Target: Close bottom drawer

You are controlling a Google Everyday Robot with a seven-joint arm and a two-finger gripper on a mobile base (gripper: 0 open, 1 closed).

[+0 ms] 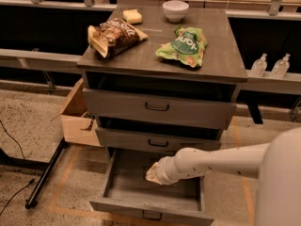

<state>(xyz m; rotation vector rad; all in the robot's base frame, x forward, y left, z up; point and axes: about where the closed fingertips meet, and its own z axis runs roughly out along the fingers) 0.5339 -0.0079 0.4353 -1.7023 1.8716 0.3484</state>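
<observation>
The bottom drawer (141,192) of the grey wooden cabinet (160,107) is pulled far out and looks empty inside. Its front panel carries a small dark handle (151,215) at the lower edge of the view. My gripper (153,173) hangs over the drawer's open box, near its middle, above the drawer floor and behind the front panel. The white arm reaches in from the lower right. The two drawers above, each with a dark handle, stand slightly ajar.
On the cabinet top lie a brown snack bag (113,36), a green chip bag (184,45), a white bowl (175,9) and a yellow sponge (132,16). A cardboard box (75,117) sits at the cabinet's left. Two bottles (270,65) stand on the right ledge.
</observation>
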